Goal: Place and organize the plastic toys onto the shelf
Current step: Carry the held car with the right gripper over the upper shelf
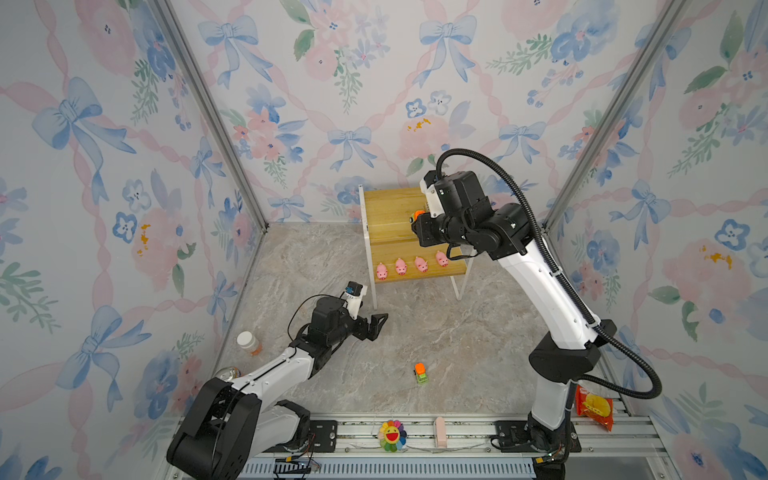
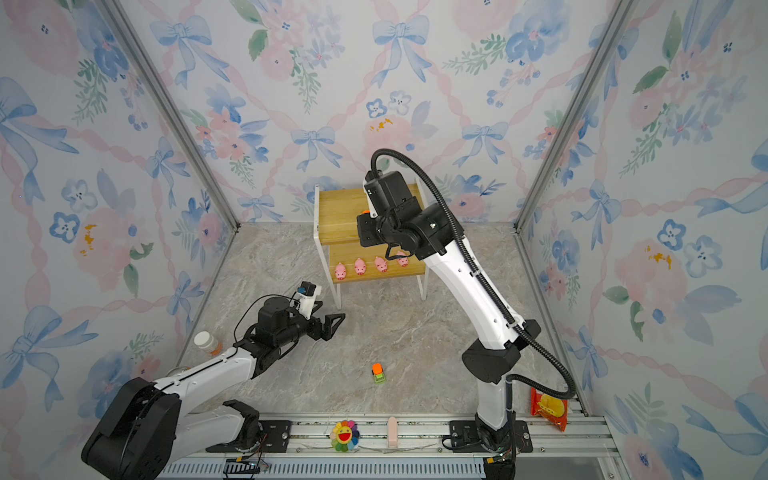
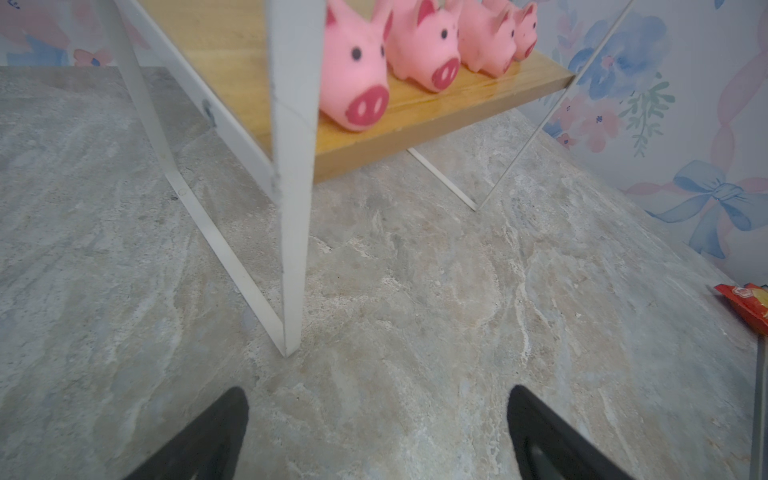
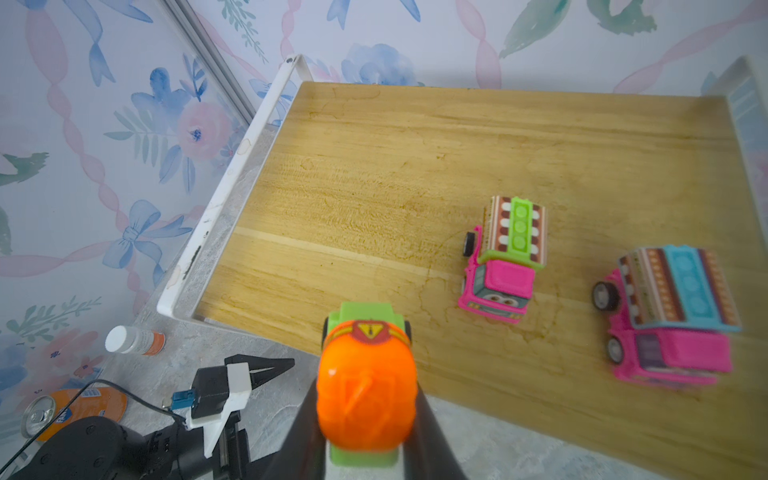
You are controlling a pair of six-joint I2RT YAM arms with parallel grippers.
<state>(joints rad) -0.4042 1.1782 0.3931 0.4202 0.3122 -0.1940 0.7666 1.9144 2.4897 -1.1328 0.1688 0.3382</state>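
Over the shelf (image 4: pixel 374 166), my right end effector (image 4: pixel 365 399) grips an orange truck (image 4: pixel 365 386) beside two pink trucks (image 4: pixel 505 259); four pigs (image 1: pixel 401 266) are shelved, and the last truck (image 1: pixel 420 372) lies on the surface (image 1: pixel 457 353).

Lab test booth — wallpapered panels (image 1: pixel 374 83), 2 arms (image 1: pixel 274 370) (image 1: pixel 540 282) on aluminium rail (image 1: pixel 465 432)

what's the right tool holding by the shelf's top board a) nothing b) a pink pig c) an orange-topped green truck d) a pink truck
c: in the right wrist view the right tool is shut on the small orange-topped green plastic toy truck, at the edge of the top board of the two-tier wooden shelf with a white metal frame.
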